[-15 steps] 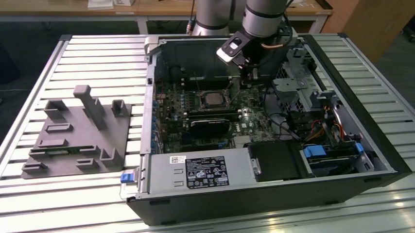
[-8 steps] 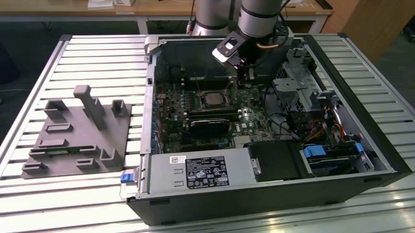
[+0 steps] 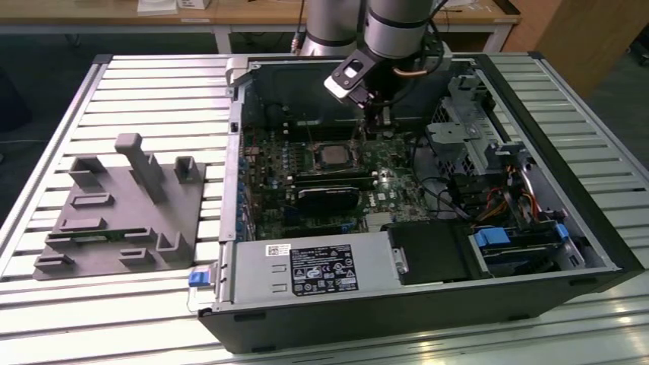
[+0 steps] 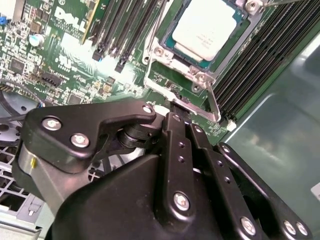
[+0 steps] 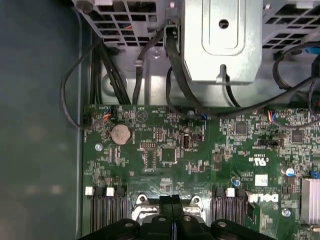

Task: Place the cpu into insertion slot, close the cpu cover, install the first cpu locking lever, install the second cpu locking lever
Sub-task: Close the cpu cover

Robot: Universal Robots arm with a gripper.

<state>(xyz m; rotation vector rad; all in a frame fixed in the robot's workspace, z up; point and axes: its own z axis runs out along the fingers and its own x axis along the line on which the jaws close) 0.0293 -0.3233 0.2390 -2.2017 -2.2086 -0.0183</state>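
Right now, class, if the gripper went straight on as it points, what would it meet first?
Probably the near edge of the cpu cover, just ahead of the gripper; the cpu lies beyond. Depth is unclear.

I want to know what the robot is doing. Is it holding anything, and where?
Nothing seems held: the gripper has its jaws shut together, tip down by the thin metal lever beside the chip.
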